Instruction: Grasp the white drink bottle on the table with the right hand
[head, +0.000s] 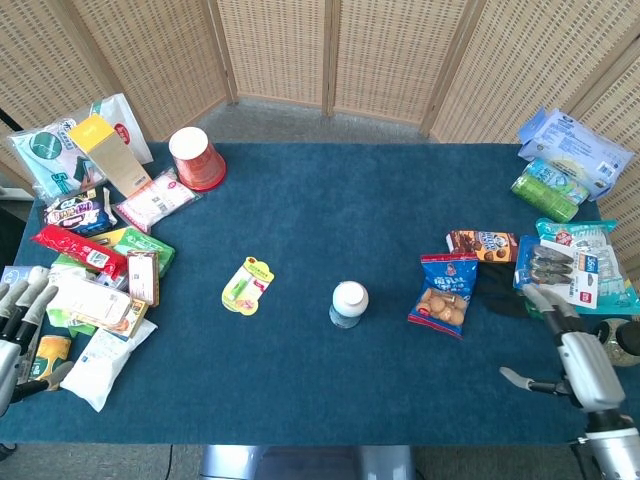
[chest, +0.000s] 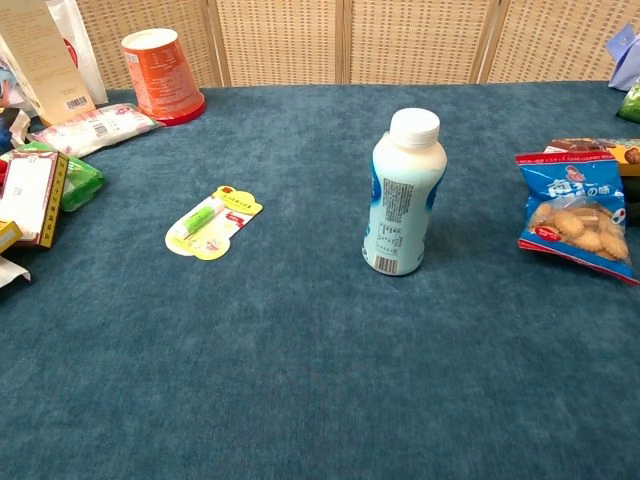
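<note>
The white plastic drink bottle (chest: 404, 192) stands upright mid-bench. My right robot hand (head: 572, 362) hovers spread and empty at the bench's near right edge — a blue biscuit bag (head: 443, 293) lies between them.

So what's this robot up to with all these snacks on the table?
It is meant to pick up the white drink bottle, which stands upright near the middle of the blue table, and nothing is touching it yet. The right hand is open at the table's near right edge, well short of the bottle, with a blue cookie bag lying between them. The left hand is open at the far left edge, beside a pile of snack packets.
</note>
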